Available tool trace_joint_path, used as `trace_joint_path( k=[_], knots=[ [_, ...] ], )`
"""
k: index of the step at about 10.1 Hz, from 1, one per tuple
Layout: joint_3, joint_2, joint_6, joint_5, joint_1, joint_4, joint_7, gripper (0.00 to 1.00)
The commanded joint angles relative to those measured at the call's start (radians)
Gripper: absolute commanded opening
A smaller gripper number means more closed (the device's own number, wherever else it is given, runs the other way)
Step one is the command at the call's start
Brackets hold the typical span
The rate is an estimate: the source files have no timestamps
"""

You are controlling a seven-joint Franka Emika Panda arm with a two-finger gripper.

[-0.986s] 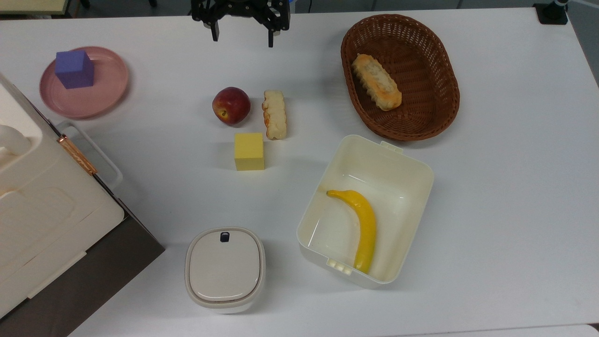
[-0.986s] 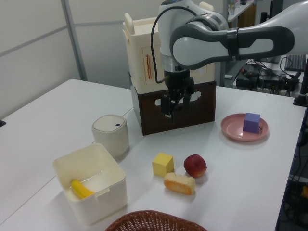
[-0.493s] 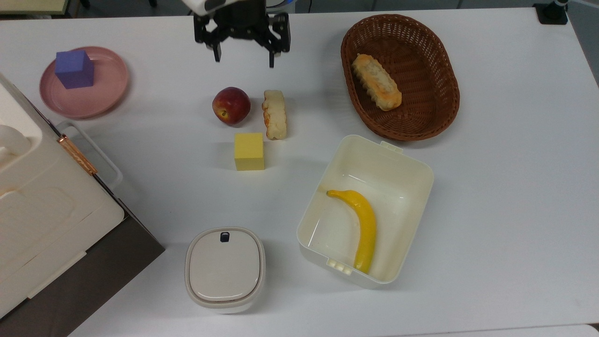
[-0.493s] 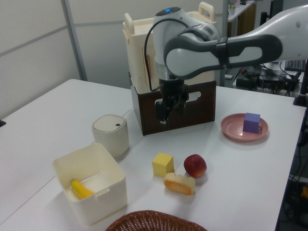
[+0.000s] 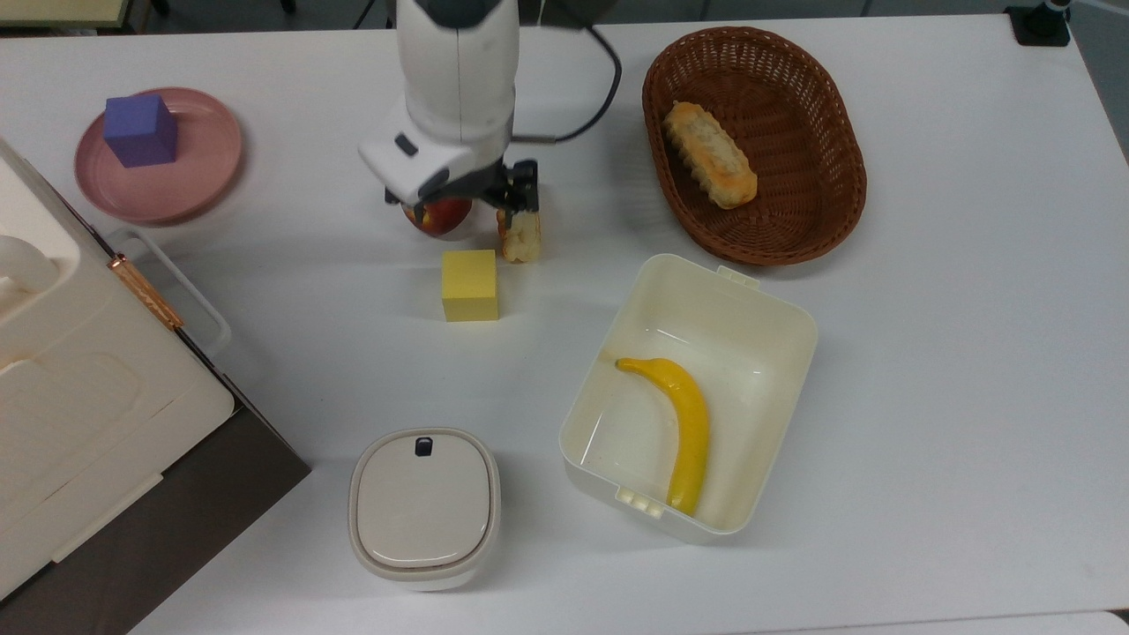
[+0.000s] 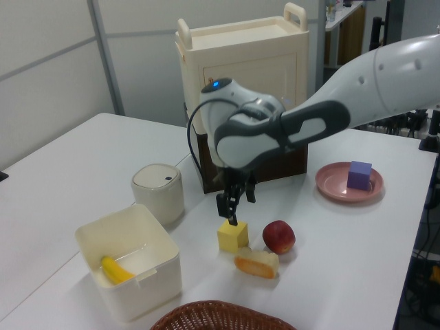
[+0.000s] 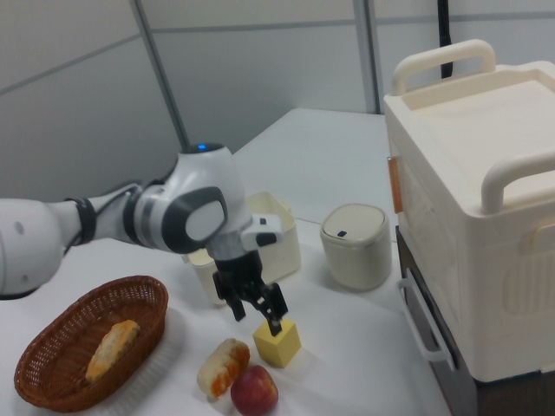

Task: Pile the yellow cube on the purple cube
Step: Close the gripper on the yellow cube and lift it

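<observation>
The pale-yellow cube [image 5: 469, 284] rests on the white table, just in front of a red apple [image 5: 438, 218] and a short bread piece [image 5: 520, 244]. My gripper [image 5: 459, 207] hangs open a little above the yellow cube [image 7: 277, 342], fingers spread, touching nothing. In the right view the gripper [image 7: 257, 319] is just over the cube's top edge. The purple cube [image 5: 139, 130] stands on a pink plate [image 5: 198, 168] at the top view's far left, well away from the gripper. In the left view the gripper [image 6: 229, 213] hovers over the yellow cube [image 6: 232, 235], and the purple cube [image 6: 359, 174] sits far right.
A brown wicker basket [image 5: 829, 141] holds a bread roll. An open cream box [image 5: 776, 353] contains a banana [image 5: 684, 423]. A lidded cream canister [image 5: 424, 507] stands near the front. A large cream case on a dark base [image 5: 79, 406] fills the top view's left edge.
The arm has come down and forward from the table's far edge, and the open gripper now hangs just above the yellow cube. No object has moved.
</observation>
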Motion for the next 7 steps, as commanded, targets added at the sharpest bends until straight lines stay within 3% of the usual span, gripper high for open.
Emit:
trace_joint_path(
  k=[1, 7],
  knots=[
    [-0.01, 0.058, 0.068, -0.029, -0.008, -0.009, -0.024, 1.0],
    [-0.004, 0.11, 0.154, -0.015, -0.004, -0.006, -0.024, 1.0]
  ],
)
